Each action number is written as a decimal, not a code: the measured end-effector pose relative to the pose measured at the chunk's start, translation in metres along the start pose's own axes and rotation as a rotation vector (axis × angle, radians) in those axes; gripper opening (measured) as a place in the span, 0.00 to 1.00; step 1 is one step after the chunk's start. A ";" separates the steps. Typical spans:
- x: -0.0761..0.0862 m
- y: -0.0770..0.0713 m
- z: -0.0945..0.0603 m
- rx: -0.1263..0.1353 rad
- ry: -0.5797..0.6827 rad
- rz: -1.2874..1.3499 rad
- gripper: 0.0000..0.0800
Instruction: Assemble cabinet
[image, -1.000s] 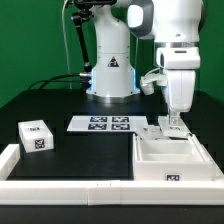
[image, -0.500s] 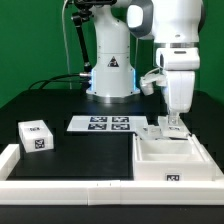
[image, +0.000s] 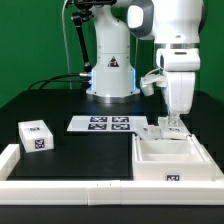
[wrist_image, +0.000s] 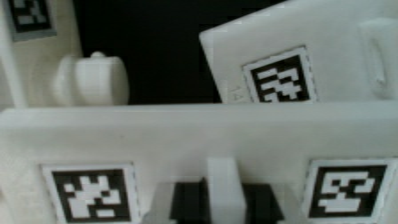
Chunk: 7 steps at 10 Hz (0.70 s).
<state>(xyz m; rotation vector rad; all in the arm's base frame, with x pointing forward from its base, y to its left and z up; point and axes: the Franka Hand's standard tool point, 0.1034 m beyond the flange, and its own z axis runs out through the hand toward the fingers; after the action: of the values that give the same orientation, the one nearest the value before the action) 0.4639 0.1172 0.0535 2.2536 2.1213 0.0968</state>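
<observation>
The cabinet (image: 176, 160) is an open white boxy body with a tag on its front, standing at the exterior view's right. My gripper (image: 170, 126) comes straight down onto a separate white panel behind it. In the wrist view the dark pads (wrist_image: 187, 205) of my gripper (wrist_image: 224, 200) press a thin white upright strip between them, so it is shut on that separate panel. The held panel carries a tag on either side of the jaws. Beyond it a tilted white panel (wrist_image: 285, 75) with one tag and a round white knob (wrist_image: 93, 78) show.
A small white tagged block (image: 37, 135) lies at the exterior view's left. The marker board (image: 105, 124) sits in the middle, in front of the robot base (image: 110, 75). A long low white rail (image: 70, 186) borders the front and left of the black table.
</observation>
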 end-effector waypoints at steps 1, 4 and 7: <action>0.001 0.003 0.000 0.000 -0.001 0.001 0.09; 0.001 0.005 0.000 -0.002 -0.001 0.001 0.09; 0.001 0.005 0.000 0.000 -0.001 0.001 0.09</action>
<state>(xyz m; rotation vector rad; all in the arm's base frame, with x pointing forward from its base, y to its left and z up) 0.4689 0.1178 0.0537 2.2542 2.1192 0.0959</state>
